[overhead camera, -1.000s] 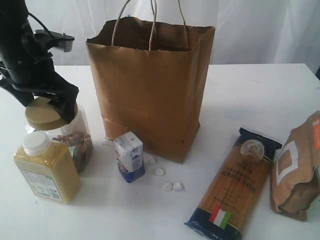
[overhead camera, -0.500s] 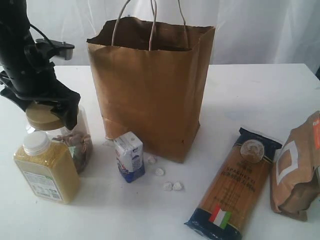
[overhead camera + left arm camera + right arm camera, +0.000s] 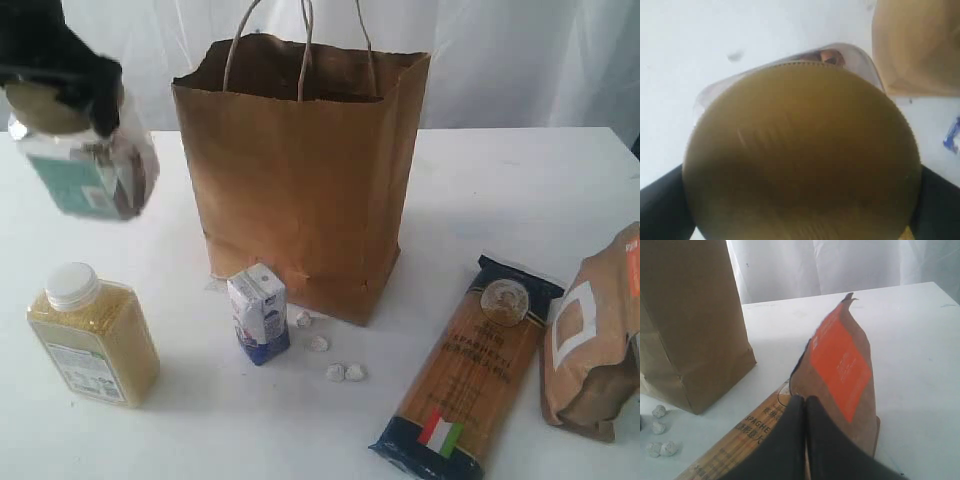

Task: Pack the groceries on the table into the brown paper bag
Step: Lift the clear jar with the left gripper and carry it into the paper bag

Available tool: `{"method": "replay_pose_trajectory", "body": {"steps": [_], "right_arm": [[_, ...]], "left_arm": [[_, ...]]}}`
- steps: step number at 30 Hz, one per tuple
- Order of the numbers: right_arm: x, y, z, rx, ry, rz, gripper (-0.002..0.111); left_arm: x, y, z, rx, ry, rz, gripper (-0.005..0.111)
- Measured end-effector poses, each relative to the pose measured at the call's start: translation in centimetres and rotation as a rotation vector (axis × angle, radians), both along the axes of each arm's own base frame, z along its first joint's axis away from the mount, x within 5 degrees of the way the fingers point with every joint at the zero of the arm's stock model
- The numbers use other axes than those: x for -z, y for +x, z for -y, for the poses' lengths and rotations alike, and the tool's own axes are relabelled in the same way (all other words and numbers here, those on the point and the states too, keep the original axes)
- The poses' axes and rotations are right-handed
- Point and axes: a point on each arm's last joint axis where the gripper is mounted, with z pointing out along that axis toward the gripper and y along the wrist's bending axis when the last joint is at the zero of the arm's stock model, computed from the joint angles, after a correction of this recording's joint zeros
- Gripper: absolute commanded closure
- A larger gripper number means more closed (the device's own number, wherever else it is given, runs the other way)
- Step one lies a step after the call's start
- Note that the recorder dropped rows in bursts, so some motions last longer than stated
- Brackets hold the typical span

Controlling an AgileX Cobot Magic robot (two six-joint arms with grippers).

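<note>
My left gripper [image 3: 62,72] holds the gold lid [image 3: 800,150] of the clear jar [image 3: 92,168]. The jar hangs tilted in the air, left of the brown paper bag [image 3: 300,180], which stands open and upright. On the table [image 3: 500,180] stand a white-capped yellow grain bottle [image 3: 95,335] and a small white-blue carton [image 3: 260,315]. The dark-blue spaghetti pack [image 3: 470,370] and the brown pouch [image 3: 595,340] lie at the right. My right gripper [image 3: 806,401] is shut and empty, in front of the pouch [image 3: 840,370] and the spaghetti pack [image 3: 740,440].
Several small white pebble-like bits [image 3: 345,372] lie on the table in front of the bag. A white curtain hangs behind the table's far edge. The bag's two loop handles [image 3: 305,40] stick up above its mouth.
The left gripper has lifted the jar off the table from beside the grain bottle, up and slightly left, and the jar now tilts. The right side has not moved.
</note>
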Motion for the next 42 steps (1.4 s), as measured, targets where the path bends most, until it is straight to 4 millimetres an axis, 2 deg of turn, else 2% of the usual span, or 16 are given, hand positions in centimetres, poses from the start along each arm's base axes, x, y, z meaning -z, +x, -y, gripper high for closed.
{"method": "replay_pose_trajectory", "body": {"steps": [1,2,3,5,7,10,13,21,25,30,34,42], "right_arm": [[0.0,0.0,0.0,0.000,0.000,0.000,0.108],[0.0,0.0,0.0,0.000,0.000,0.000,0.108],[0.0,0.0,0.0,0.000,0.000,0.000,0.108],[0.0,0.0,0.0,0.000,0.000,0.000,0.108],[0.0,0.0,0.0,0.000,0.000,0.000,0.108],[0.0,0.0,0.0,0.000,0.000,0.000,0.108],[0.0,0.0,0.0,0.000,0.000,0.000,0.108],[0.0,0.0,0.0,0.000,0.000,0.000,0.108],[0.0,0.0,0.0,0.000,0.000,0.000,0.108],[0.0,0.0,0.0,0.000,0.000,0.000,0.108],[0.0,0.0,0.0,0.000,0.000,0.000,0.108],[0.0,0.0,0.0,0.000,0.000,0.000,0.108]], "left_arm": [[-2.5,-0.5,-0.2,0.001,-0.031,0.080,0.107],[-3.8,-0.7,-0.3,0.001,-0.047,0.122,0.107],[-6.1,-1.2,-0.4,0.001,-0.075,0.201,0.107],[-8.7,-1.8,-0.6,0.002,-0.111,0.291,0.107],[-10.7,-2.6,-0.6,0.014,-0.167,0.353,0.107],[-12.1,-3.4,0.1,0.061,-0.274,0.370,0.107],[-12.2,-3.2,1.0,0.110,-0.346,0.349,0.107],[-9.9,-0.7,2.8,0.165,-0.385,0.272,0.107],[-9.6,0.0,3.4,0.192,-0.418,0.280,0.107],[-9.9,-0.2,4.1,0.236,-0.452,0.303,0.107],[-9.7,-0.5,5.5,0.278,-0.428,0.302,0.107],[-7.0,0.5,8.6,0.334,-0.370,0.229,0.107]]}}
